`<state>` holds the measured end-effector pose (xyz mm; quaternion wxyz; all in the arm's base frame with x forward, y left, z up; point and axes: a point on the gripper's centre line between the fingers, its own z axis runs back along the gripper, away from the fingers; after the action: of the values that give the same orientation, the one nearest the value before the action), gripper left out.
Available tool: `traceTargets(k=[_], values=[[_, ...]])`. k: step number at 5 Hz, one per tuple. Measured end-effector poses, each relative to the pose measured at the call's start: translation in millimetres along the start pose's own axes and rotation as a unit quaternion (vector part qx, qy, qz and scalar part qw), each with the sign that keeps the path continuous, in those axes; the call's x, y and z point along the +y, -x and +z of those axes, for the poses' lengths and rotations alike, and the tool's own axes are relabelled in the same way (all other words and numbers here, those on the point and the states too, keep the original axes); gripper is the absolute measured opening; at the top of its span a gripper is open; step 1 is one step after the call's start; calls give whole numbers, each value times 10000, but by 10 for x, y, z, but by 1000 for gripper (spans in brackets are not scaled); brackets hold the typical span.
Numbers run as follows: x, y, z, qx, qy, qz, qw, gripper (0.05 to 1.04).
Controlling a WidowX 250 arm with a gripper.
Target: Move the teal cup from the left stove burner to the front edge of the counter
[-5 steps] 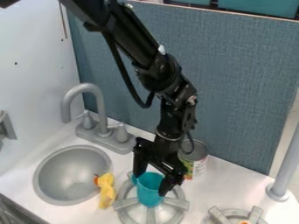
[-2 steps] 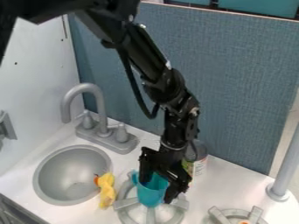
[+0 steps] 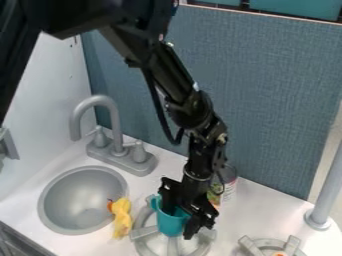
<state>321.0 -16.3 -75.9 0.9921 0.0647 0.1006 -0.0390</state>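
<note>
The black two-finger gripper (image 3: 180, 223) hangs with its fingers parted over an upright turquoise plastic cup (image 3: 169, 225) on a round grey stove burner (image 3: 141, 233), one finger dipping inside the rim and the other outside the wall on the side away from the handle. Whether either finger presses on the cup appears uncertain, as the black parts overlap the rim. With a finger inside, a sideways shift could drag or tip the cup, and the ribbed burner beneath offers uneven footing. A pinch on the rim alone, off to one side, could let the cup swing or slip if raised. Close behind the gripper, a metal food can (image 3: 228, 186) with a printed label risks a knock from the wrist should the arm swing back. Toward the round grey sink (image 3: 52, 196), a soft-looking yellow toy (image 3: 121, 220) with an orange tip lies at the basin's edge beside the burner, where a toppling cup could nudge it.
</note>
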Motion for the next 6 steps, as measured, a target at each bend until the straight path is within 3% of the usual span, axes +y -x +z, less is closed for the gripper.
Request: traceTargets(k=[1,2,3,4,5,6], values=[[1,0,3,8,-2,16,10000,378],[-19,11,-5,-1,9,-38,10000,180],[-60,51,93,-73,-92,-135,9998,110],[-257,199,531,-597,-453,-404,9964,104],[-539,526,594,-727,-522,-690,9936,104],[-670,664,474,-667,-212,-788,9944,104]])
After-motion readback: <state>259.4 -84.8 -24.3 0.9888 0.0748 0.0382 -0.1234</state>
